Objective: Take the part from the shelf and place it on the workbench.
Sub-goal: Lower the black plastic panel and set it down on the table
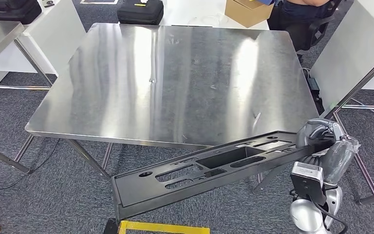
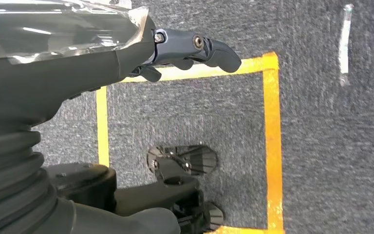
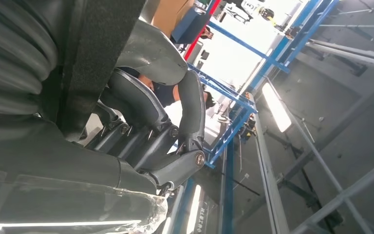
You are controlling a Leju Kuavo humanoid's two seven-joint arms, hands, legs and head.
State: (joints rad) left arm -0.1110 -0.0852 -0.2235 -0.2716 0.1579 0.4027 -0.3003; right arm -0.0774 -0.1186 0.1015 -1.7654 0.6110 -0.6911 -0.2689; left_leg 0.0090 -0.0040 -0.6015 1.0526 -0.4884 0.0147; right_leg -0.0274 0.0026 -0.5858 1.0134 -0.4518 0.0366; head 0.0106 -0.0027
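Part (image 1: 209, 168), long and black, gripped at one end by right hand (image 1: 321, 139), far end hanging below desk (image 1: 175, 78) edge. Needs lifting level and forward before lowering flat onto steel. Left hand (image 2: 185, 51) hangs over floor, fingers extended, holding nothing.

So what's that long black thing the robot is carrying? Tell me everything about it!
It is a long, flat black panel that looks like plastic, with a raised rim and several cut-out holes: a big rectangular one in the middle and smaller slots and round holes along it. It hangs tilted in the air, its right end higher, in front of the shiny metal table and not yet lying on it. The robot's right hand grips that higher end; the lower end points toward the carpet.
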